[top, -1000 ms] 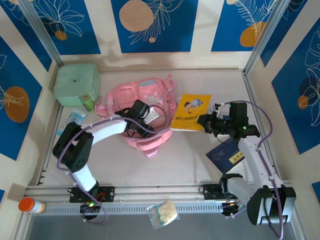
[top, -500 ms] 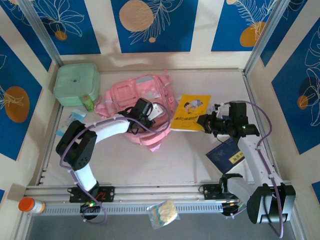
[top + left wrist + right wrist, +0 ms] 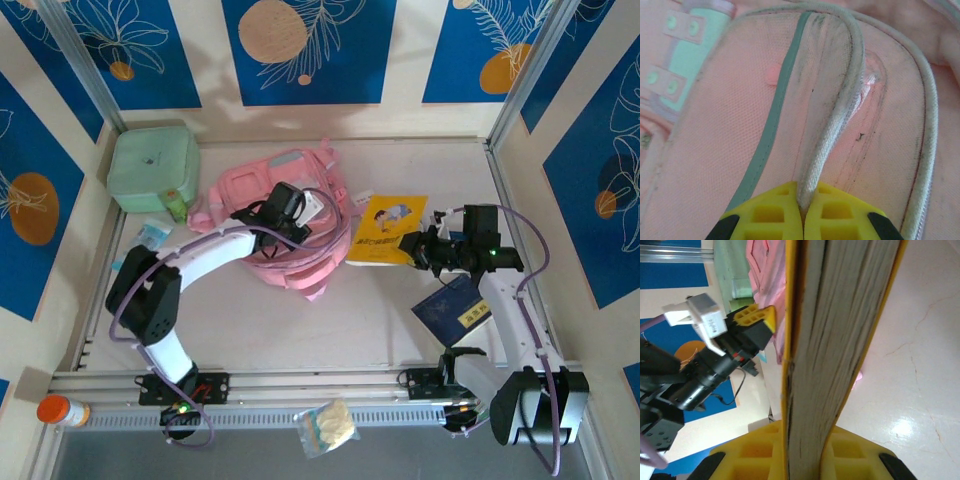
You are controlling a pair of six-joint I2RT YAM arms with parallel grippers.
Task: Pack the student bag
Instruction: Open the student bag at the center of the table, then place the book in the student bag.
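The pink student bag (image 3: pixel 245 190) lies at the table's middle left, and its pale mesh inner panel (image 3: pixel 715 140) is spread out in the left wrist view. My left gripper (image 3: pixel 298 214) (image 3: pixel 802 207) is shut on the bag's grey-white corded rim (image 3: pixel 835 125), which stands pulled up from the panel. To the right, my right gripper (image 3: pixel 412 246) (image 3: pixel 807 440) is shut on the near edge of a yellow book (image 3: pixel 386 228) (image 3: pixel 835 315), seen edge-on with its pages showing. Past the book, the right wrist view shows the left gripper (image 3: pixel 755 317) and pink bag fabric (image 3: pixel 765 260).
A mint-green square case (image 3: pixel 152 167) sits at the back left, with a small green item (image 3: pixel 177 208) and a pale blue packet (image 3: pixel 152 236) beside it. A dark blue booklet (image 3: pixel 452 310) lies under the right arm. An orange-capped bottle (image 3: pixel 58 411) and a snack packet (image 3: pixel 325 428) rest at the near rail.
My left gripper has shut on the bag's rim and pulled it up and back, reshaping the bag. The yellow book in the right gripper has shifted slightly.
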